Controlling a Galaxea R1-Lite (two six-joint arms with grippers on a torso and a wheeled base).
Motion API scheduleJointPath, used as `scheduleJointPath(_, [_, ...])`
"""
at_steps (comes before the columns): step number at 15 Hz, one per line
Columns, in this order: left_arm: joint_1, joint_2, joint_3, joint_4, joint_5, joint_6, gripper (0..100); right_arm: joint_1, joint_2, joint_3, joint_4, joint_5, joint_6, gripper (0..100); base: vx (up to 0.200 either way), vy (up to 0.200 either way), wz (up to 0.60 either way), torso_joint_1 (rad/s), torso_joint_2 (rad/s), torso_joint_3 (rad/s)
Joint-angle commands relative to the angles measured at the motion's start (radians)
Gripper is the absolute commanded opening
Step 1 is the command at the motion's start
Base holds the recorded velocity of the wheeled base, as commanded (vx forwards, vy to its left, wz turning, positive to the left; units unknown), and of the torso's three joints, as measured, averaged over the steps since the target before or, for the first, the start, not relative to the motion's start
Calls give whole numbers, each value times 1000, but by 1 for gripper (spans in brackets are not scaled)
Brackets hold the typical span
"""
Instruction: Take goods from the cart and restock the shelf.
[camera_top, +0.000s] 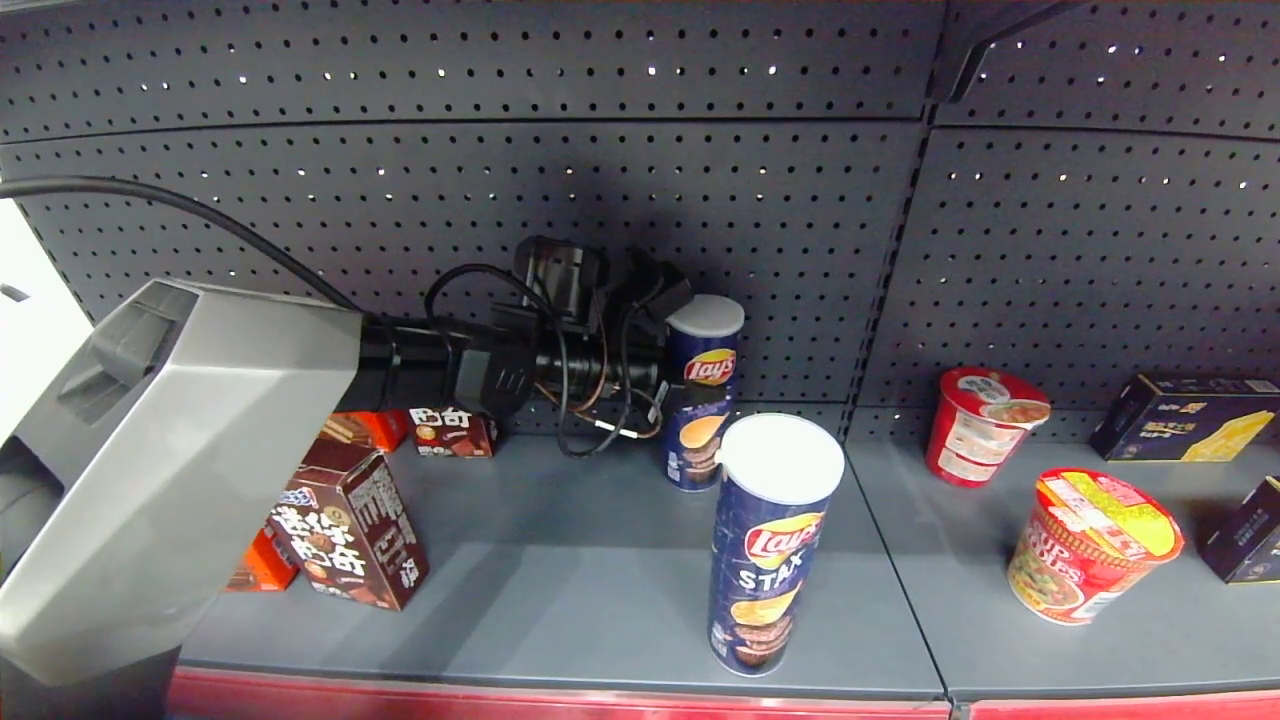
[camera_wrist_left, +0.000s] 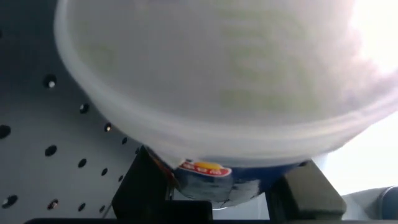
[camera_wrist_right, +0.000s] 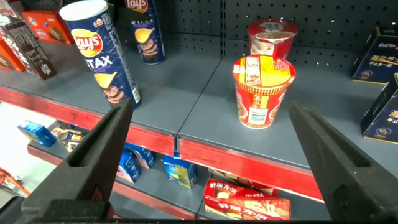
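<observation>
Backdrop: grey perforated panel (camera_top: 600, 180) behind a grey shelf (camera_top: 580, 590) with a red front edge.
Left gripper (camera_top: 662, 335): reached in to the back of the shelf, jaws opening at the rear chip can, one finger on either side of its body just under the white lid.
Rear chip can (camera_top: 703, 400): upright, close to the panel, base at shelf level; cannot tell whether fully resting there.
Front chip can (camera_top: 768, 545): upright near the front edge, ahead of the rear chip can and apart from it.
Right gripper (camera_wrist_right: 208, 115): held out in front of the shelf edge, jaws wide apart, nothing between them.
Neighbours: chocolate boxes (camera_top: 350, 525) to the left, under the left arm; two noodle cups (camera_top: 1090, 545) on the right-hand section; dark boxes (camera_top: 1185, 418) beyond them.
Step in hand: by the look of it, setting the rear chip can into its place at the back.
Progress: judged partway, with two cans on the shelf and room left beside them.
Next move: probably parting the jaws evenly the rest of the way and drawing back the way the arm lies, without any sideways sweep.
Risk: tall, narrow can, likely to tip if dragged by a finger on release; chocolate boxes close under the retreat path.
</observation>
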Motion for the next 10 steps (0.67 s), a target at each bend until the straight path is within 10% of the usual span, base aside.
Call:
scheduleJointPath(1, [1, 5, 2, 2, 1, 12, 0, 0, 3, -1, 0, 0, 1, 100, 0, 0, 0, 0, 0, 0])
scheduleJointPath(2, [1, 5, 2, 2, 1, 12, 100, 0, 3, -1, 0, 0, 1, 100, 0, 0, 0, 0, 0, 0])
scheduleJointPath(10, [10, -38, 34, 2, 1, 16, 100, 3, 26, -9, 0, 6, -1, 100, 0, 0, 0, 0, 0, 0])
